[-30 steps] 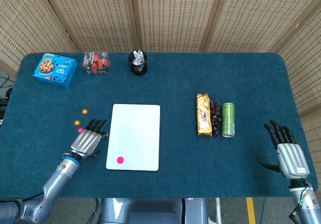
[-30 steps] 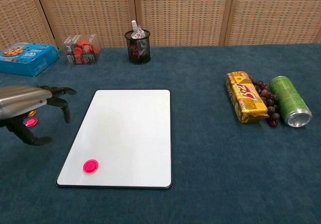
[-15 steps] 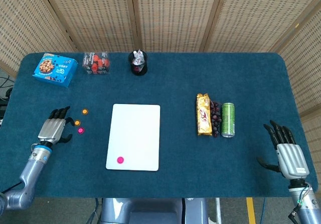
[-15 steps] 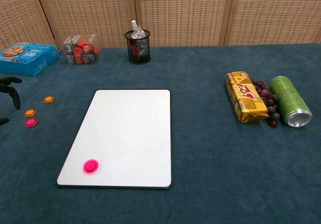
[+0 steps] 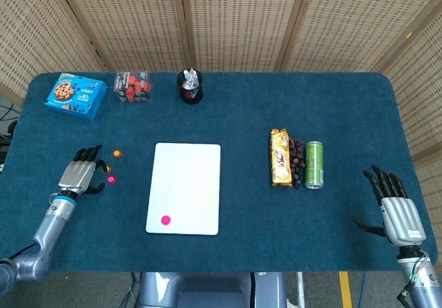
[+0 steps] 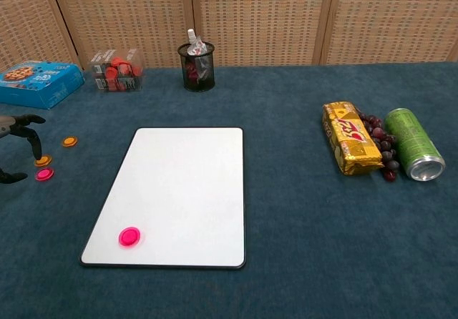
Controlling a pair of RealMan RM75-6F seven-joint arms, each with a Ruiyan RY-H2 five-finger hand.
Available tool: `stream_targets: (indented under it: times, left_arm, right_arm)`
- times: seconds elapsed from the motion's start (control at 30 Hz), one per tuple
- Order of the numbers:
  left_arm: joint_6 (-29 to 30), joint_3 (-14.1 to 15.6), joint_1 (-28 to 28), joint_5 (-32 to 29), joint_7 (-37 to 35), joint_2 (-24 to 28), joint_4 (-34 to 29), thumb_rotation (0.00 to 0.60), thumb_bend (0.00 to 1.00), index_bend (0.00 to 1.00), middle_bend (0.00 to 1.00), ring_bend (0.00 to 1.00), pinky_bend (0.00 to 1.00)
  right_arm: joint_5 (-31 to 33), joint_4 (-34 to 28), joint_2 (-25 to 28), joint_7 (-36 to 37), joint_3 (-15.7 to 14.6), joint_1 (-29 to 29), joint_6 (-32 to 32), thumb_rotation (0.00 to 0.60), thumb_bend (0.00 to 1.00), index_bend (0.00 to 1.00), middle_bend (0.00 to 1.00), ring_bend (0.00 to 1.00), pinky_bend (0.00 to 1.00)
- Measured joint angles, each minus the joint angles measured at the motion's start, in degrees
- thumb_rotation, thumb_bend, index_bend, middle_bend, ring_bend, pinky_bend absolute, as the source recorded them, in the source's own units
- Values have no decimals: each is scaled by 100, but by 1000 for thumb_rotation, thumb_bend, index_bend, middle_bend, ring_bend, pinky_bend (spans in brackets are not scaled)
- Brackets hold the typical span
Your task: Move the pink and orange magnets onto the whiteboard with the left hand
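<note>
Magnets: we are seeing one pink magnet (image 5: 166,219) already lying on the whiteboard (image 5: 185,184) near its front-left corner, and three more sitting on the table (image 5: 242,108) left of the board: a second pink one (image 5: 110,179) and two orange ones (image 6: 69,141) (image 6: 43,161). Left hand (image 5: 79,175) is down at table level just left of that cluster, fingers (image 6: 28,131) spread and curved down, holding nothing; the nearer orange one is sitting right by its fingertips. We are judging this as the reach-and-pick step for the next magnet, with three pieces not yet on the board. Next move is calling for sliding the hand over, pinching one small flat disc off the cloth without nudging its neighbours, then carrying it right onto the board. Right hand (image 5: 396,208) is resting at the table's far right edge, fingers apart, empty, well apart from the snack bar (image 5: 280,157), grapes (image 5: 296,161) and can (image 5: 314,164).
</note>
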Motion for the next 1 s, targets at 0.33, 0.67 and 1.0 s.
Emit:
stream_targets:
  times: [0.33,0.67,1.0]
  left_arm:
    - [-96,-101,-38,-148,271,-197,116,600,324,407,0,0,0]
    - [-170,-126,-37,-193,378,-270,136,600,324,408,0,0,0]
    - [-218,-150,-41,-216,449,-347,178,600,333,516,0,0,0]
  right_arm:
    - [-1,0,-1,9,2,-2,4,600,258,0,0,0,0]
    - [2,-3,5,17,1,-1,-3,600,258,0,0,0,0]
    - [2,-6,10,36,-1,0,-10,600,258,0,0,0,0]
